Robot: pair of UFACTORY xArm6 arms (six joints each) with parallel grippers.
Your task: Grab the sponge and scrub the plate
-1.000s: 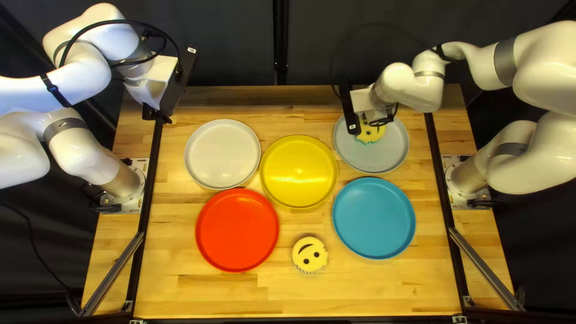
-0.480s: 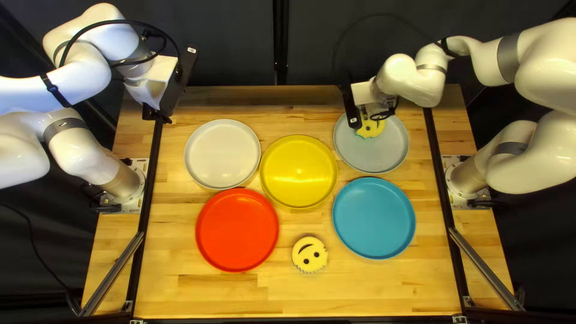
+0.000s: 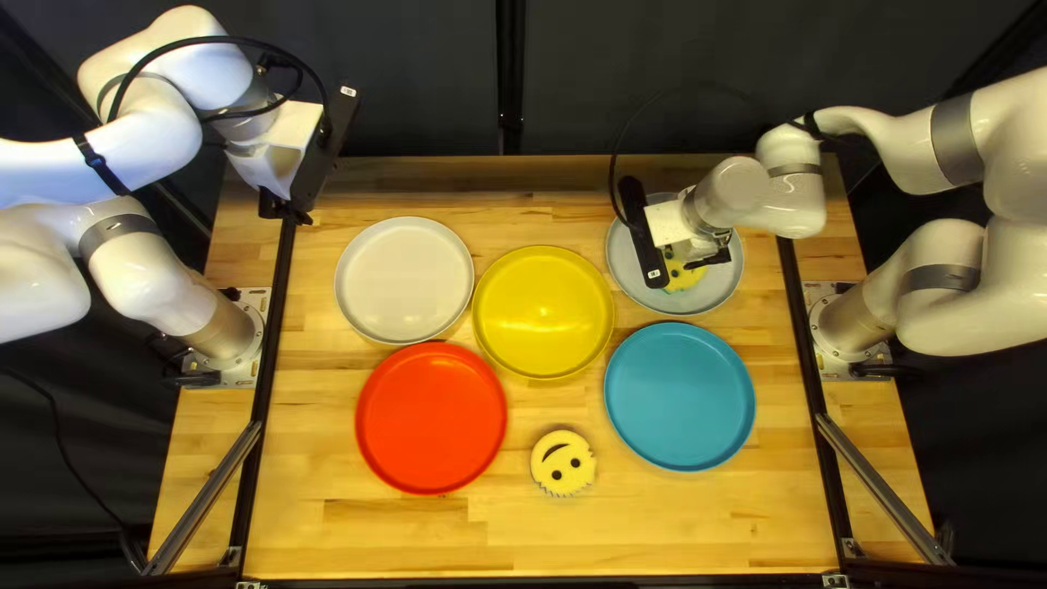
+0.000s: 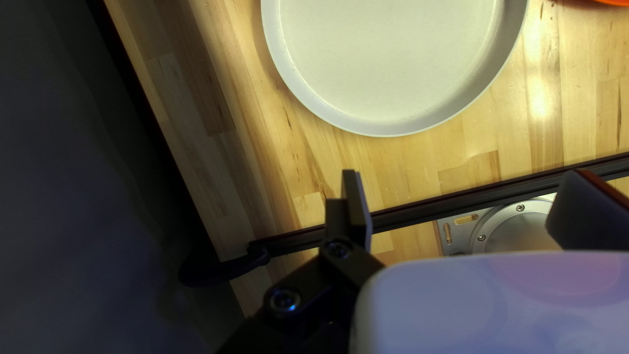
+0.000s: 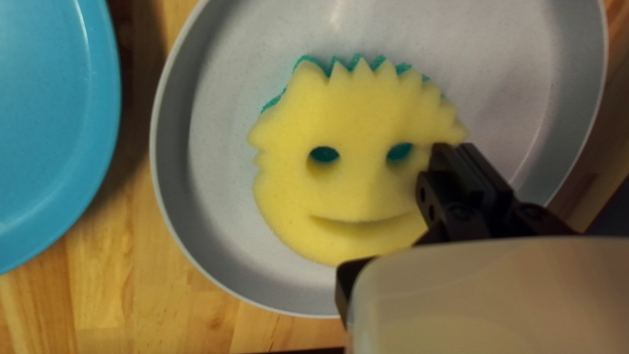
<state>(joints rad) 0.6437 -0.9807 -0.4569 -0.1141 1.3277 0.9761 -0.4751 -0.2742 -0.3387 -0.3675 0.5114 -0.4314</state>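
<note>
Top left view: right gripper (image 3: 709, 260) above yellow sponge (image 3: 684, 279), which lies in grey plate (image 3: 718, 286); left gripper (image 3: 288, 212) beyond off-white plate (image 3: 404, 278). Second sponge (image 3: 562, 464) shows only here.

Left wrist view: fingers wide apart, nothing between.

Right wrist view: fingers together, narrow, over sponge's edge; cannot tell if touching. Sponge's eyes, mouth and teal underlayer plain here.

The wooden table (image 3: 545, 540) bears a yellow plate (image 3: 543, 310). Left of that plate lies a white plate (image 3: 404, 279); right, a grey plate (image 3: 714, 292); near-left, a red plate (image 3: 431, 418); near-right, a blue plate (image 3: 680, 396); nearward, a smiley sponge (image 3: 564, 464).
</note>
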